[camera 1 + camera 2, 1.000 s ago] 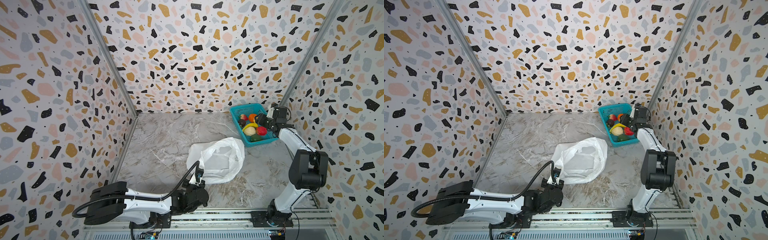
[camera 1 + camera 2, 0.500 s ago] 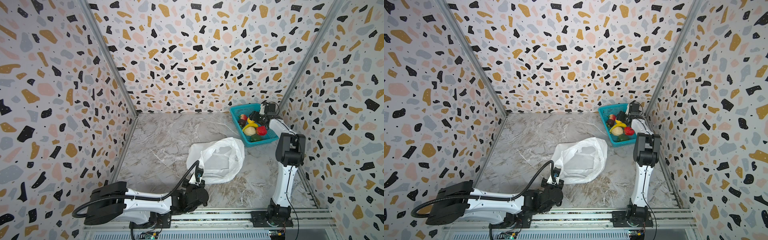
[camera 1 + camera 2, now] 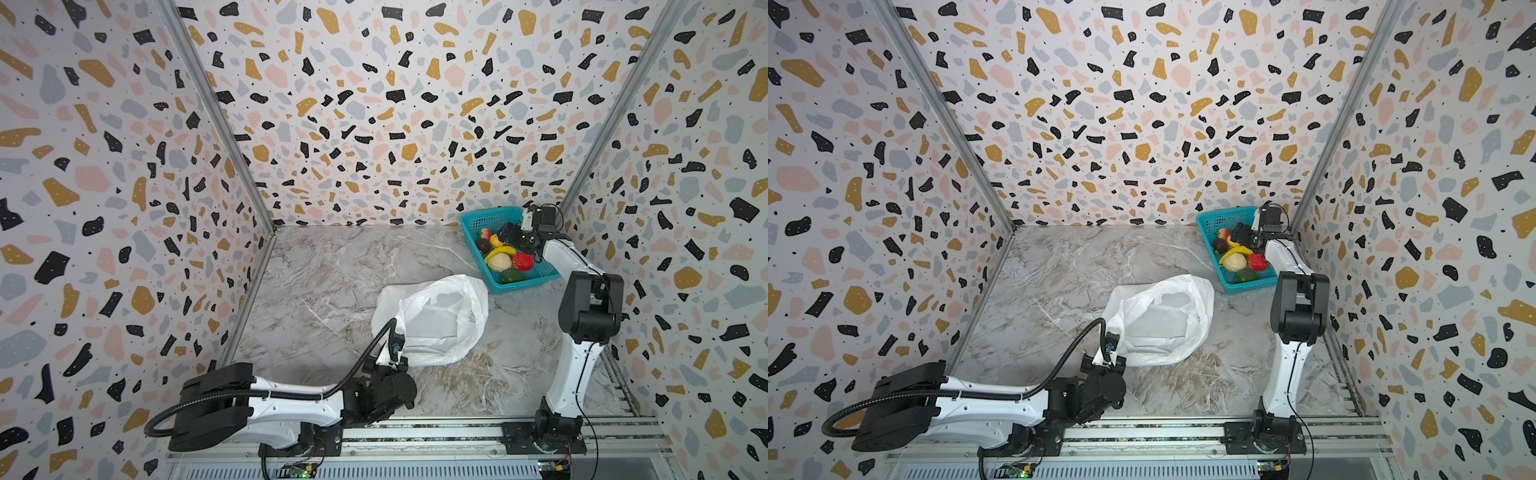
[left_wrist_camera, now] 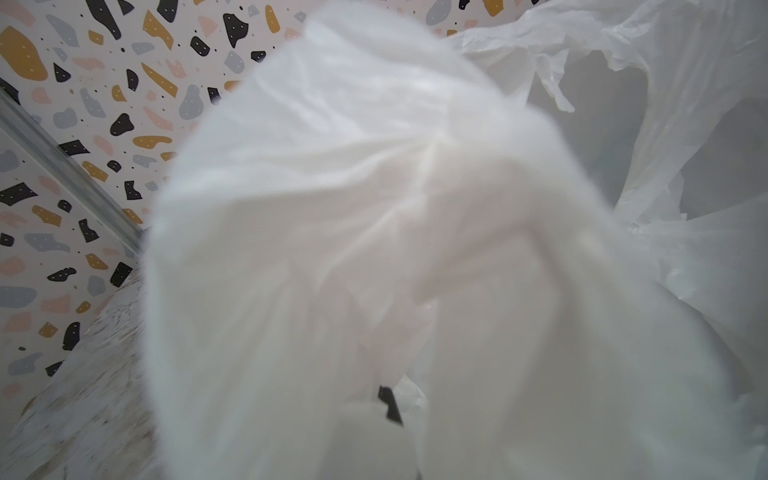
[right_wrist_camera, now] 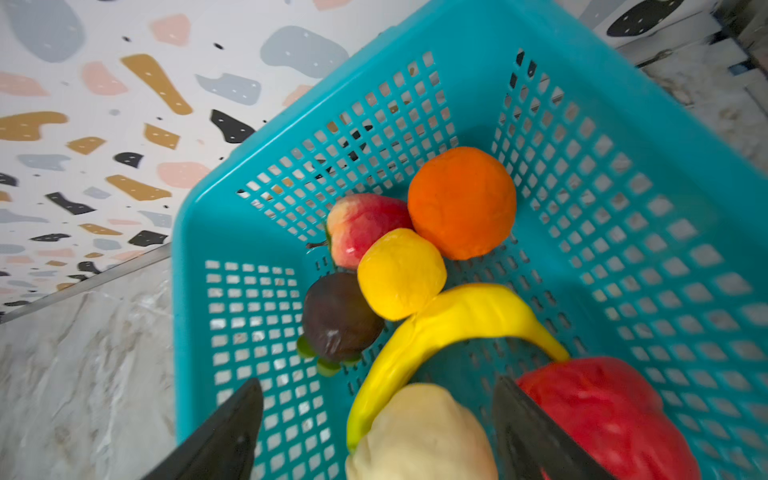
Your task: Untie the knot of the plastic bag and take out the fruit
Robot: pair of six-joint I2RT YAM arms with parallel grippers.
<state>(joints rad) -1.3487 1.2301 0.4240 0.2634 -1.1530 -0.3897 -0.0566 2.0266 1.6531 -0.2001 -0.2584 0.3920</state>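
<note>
The white plastic bag [image 3: 436,320] [image 3: 1163,320] lies slack mid-table with its mouth gaping; the knot is out of view. My left gripper [image 3: 394,360] [image 3: 1109,360] is shut on the bag's near-left edge, and blurred white plastic [image 4: 374,208] fills the left wrist view. The fruit lies in the teal basket [image 5: 623,124]: orange [image 5: 461,203], pinkish one [image 5: 361,224], lemon [image 5: 401,274], dark purple one [image 5: 338,318], banana [image 5: 457,316], beige one [image 5: 419,432], red one [image 5: 602,415], green one [image 3: 512,276]. My right gripper [image 5: 376,384] [image 3: 513,237] hangs open above them, holding nothing.
The basket [image 3: 482,216] [image 3: 1219,214] stands in the back right corner against the patterned walls. Both arm bases sit on the rail along the front edge [image 3: 415,436]. Bare marble table [image 3: 324,270] stretches left of the bag.
My right gripper's jaws have spread wider over the basket and its arm has straightened up. The left arm and the bag have stayed where they were.
</note>
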